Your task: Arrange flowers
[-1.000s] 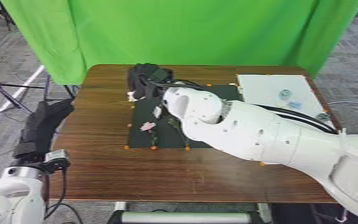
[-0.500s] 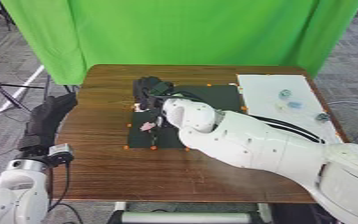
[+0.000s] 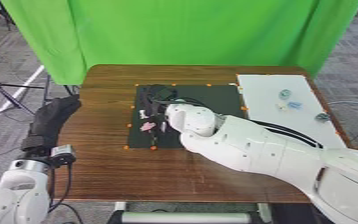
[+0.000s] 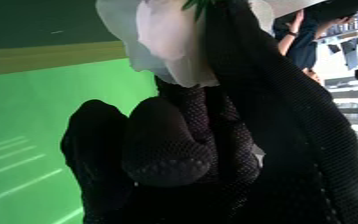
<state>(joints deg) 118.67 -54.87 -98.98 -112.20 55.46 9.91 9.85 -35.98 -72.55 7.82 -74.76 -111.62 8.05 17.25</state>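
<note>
Drawn nearer, the right hand (image 3: 155, 95) holds a white flower (image 4: 162, 40) above the surface (image 3: 149, 175), green curtain (image 3: 202, 35) beyond; left hand (image 3: 51, 121) straight-fingered.

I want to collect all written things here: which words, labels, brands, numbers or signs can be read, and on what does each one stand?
None. I can quote no text from these pictures.
White sheet: no readable words or numbers.
Dark mat: no readable words; the orange dots at its edge are plain marks, not letters.
Any print in the room behind is too small to read.
</note>
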